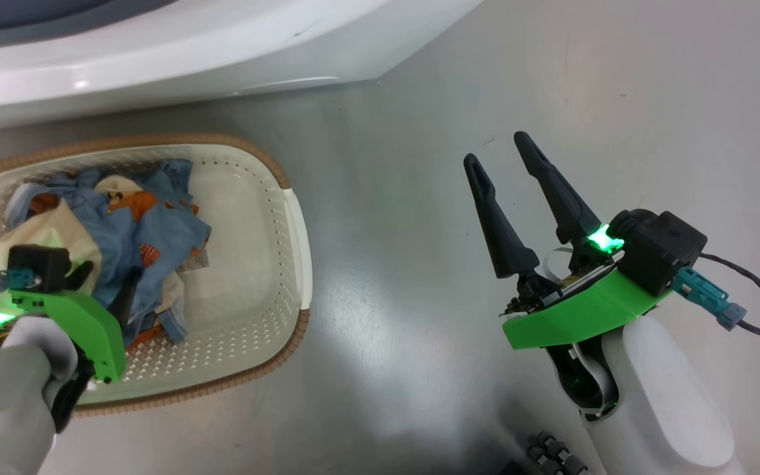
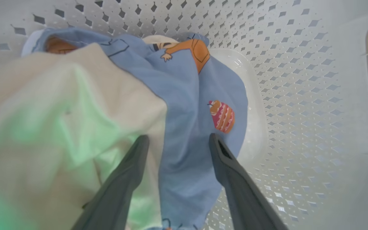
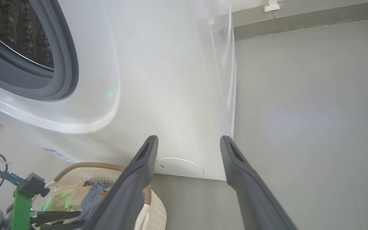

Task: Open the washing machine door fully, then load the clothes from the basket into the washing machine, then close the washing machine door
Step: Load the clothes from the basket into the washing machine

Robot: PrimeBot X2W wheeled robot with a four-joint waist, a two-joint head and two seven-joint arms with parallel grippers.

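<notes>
Left pincer (image 2: 178,137) wide, tips straddling blue fold of clothes (image 2: 184,95), heaped straight ahead in basket (image 1: 297,224). Right pincer (image 1: 497,150) wide too, over floor, well apart. Left arm nearer.

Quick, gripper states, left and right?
Left gripper: open, fingertips at the clothes in the basket, nothing gripped.
Right gripper: open, empty.

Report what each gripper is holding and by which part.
Nothing is held. The left gripper has its jaws open astride the light blue garment in the basket; the right gripper is open above the floor.
</notes>
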